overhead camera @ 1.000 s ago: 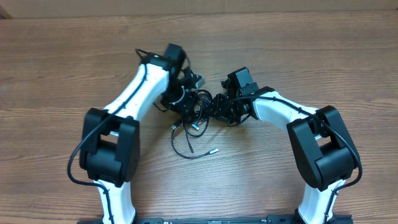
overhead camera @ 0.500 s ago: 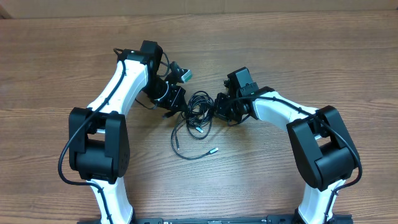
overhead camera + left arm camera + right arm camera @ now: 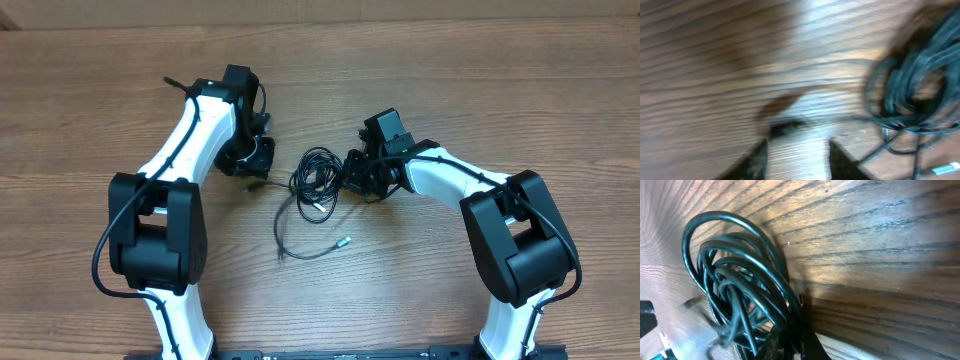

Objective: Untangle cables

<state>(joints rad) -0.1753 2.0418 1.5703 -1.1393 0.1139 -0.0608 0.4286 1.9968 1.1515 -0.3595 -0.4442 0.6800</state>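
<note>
Nearest the base, one loose strand of the cables (image 3: 318, 172) curves across the tabletop (image 3: 450, 80) and ends in a small pale plug (image 3: 344, 240), lying free and well apart from both hands. Just beyond it the rest is bunched in a tight coil of several black loops, flat on the wood, between the two hands. Right hand (image 3: 358, 178) is pressed to the coil's right edge. Its wrist view shows the loops (image 3: 740, 290) filling the left half of the frame and the strands pinched together at the bottom edge, so it reads as clamped on the cables. Left hand (image 3: 255, 165) sits left of the coil, clear of it, with one thin strand running between them. The left wrist view is blurred: fingers (image 3: 759, 159) apart over bare wood, a small dark bit just ahead of them that cannot be identified, the coil (image 3: 912, 85) off to the right. Farther back, plain wood grain.
</note>
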